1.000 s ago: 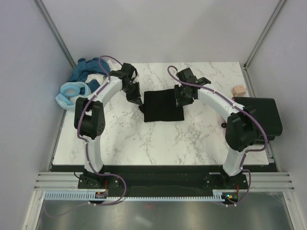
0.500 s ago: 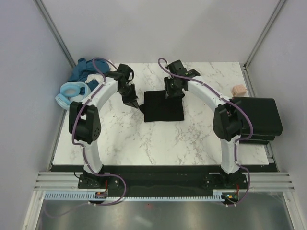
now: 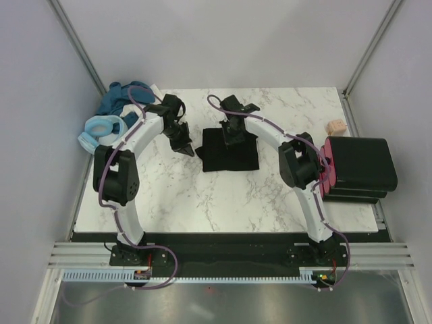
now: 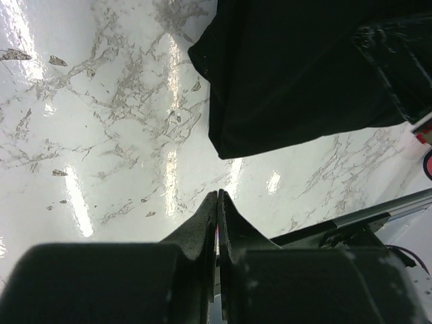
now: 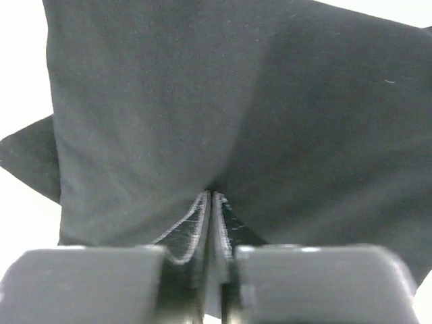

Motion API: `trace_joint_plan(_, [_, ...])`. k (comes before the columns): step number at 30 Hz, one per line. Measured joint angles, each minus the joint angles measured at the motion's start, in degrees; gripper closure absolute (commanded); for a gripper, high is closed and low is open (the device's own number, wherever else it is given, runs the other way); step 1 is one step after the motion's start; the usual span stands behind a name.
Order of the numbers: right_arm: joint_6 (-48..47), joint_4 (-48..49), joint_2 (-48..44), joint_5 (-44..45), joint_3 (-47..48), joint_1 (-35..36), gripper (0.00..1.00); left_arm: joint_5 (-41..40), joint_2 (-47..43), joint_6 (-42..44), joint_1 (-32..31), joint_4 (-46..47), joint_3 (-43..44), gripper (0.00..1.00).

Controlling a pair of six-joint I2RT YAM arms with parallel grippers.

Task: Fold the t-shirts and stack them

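- Done so far, judging from the top view: a stack of folded shirts (image 3: pixel 359 165), mostly black with a pink-red edge on its left side, sits at the right edge of the bench (image 3: pixel 202 202).
- In hand: one black t-shirt (image 3: pixel 229 155) lies in the middle of the frame, already folded down to a compact rectangle with a flap sticking out at its left side.
- The right claw (image 3: pixel 233 137) is near the rectangle's middle. Its wrist view shows the fingers pressed together, with black cloth puckered at their tips, so it is pinching this shirt.
- The left claw (image 3: pixel 185 145) is closed on nothing, just left of the shirt, over bare marble.
- This piece probably needs a last fold or a carry to the stack.
- Left to do: a teal-blue t-shirt (image 3: pixel 123 98) and a light blue t-shirt (image 3: pixel 100 129) are bunched, unfolded, at the upper left. More may be hidden in that heap.
- Roughly past halfway, I judge.
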Motion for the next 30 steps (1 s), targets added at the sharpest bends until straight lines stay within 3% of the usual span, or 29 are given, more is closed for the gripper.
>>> trace_joint_plan(16, [1.9,-1.2,3.3,3.3,2.1,-0.2,1.0,0.1,-4.2,0.0,0.0,0.1,-0.2,0.98])
trace_joint_plan(30, [5.1,-3.0,7.6,8.0,10.0,-10.3,1.0,1.0,-4.2,0.0,0.0,-0.2,-0.3,0.98])
